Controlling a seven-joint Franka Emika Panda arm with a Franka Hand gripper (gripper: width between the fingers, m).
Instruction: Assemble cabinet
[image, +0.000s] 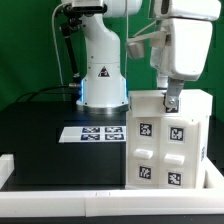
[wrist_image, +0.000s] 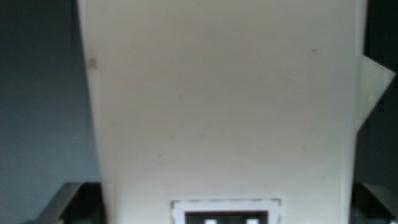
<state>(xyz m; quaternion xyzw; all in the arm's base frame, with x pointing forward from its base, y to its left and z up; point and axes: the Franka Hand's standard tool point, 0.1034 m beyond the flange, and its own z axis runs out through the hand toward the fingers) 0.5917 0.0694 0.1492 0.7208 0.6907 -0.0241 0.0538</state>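
The white cabinet (image: 168, 140) stands upright on the black table at the exterior view's right, several black-and-white tags on its front face. My gripper (image: 171, 101) comes down from above onto its top edge. In the wrist view a white cabinet panel (wrist_image: 222, 110) fills the space between my two dark fingers (wrist_image: 71, 203), with a tag (wrist_image: 228, 213) at its near end. The jaws stand wide and touch the panel's two sides, shut on it.
The marker board (image: 94, 132) lies flat on the black table to the exterior view's left of the cabinet. The arm's white base (image: 102, 72) stands behind it. A white rim (image: 60, 190) runs along the table's front edge.
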